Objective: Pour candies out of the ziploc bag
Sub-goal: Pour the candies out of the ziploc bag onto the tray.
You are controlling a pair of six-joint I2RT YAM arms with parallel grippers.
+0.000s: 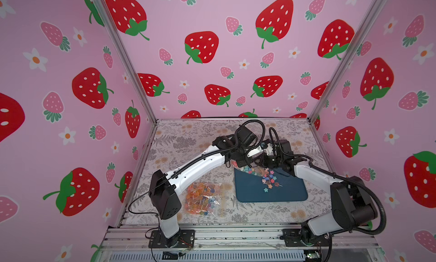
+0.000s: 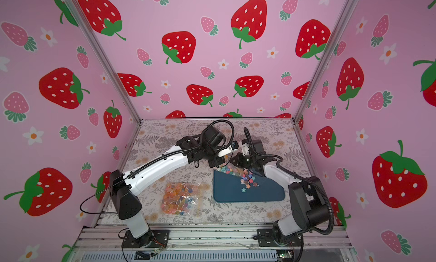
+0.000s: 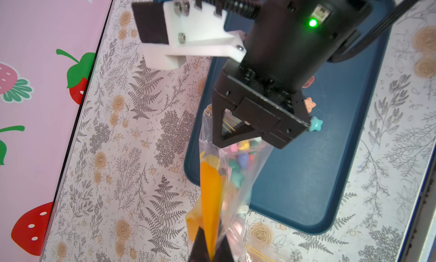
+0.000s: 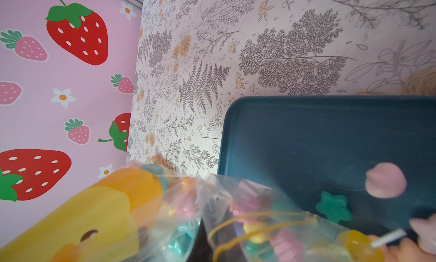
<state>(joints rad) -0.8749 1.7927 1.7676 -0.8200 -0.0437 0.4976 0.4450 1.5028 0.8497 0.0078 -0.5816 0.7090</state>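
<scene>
Both grippers hold a clear ziploc bag (image 1: 250, 170) (image 2: 230, 170) aloft over the far left corner of a dark blue tray (image 1: 283, 192) (image 2: 259, 192). My left gripper (image 3: 210, 251) is shut on one end of the bag (image 3: 236, 178), beside a yellow-orange piece inside it. My right gripper (image 4: 212, 249) is shut on the bag's film (image 4: 259, 225) near the yellow zip line. Star-shaped candies (image 1: 269, 179) (image 2: 247, 180) and a lollipop lie in a small spill on the tray below the bag; more fill the bag. A green star (image 4: 333, 207) lies on the tray (image 4: 330, 136).
A second clear bag (image 1: 205, 199) (image 2: 182, 198), full of orange lollipops and coloured sweets, lies flat on the floral tabletop left of the tray, near my left arm. Pink strawberry-print walls close in the table on three sides.
</scene>
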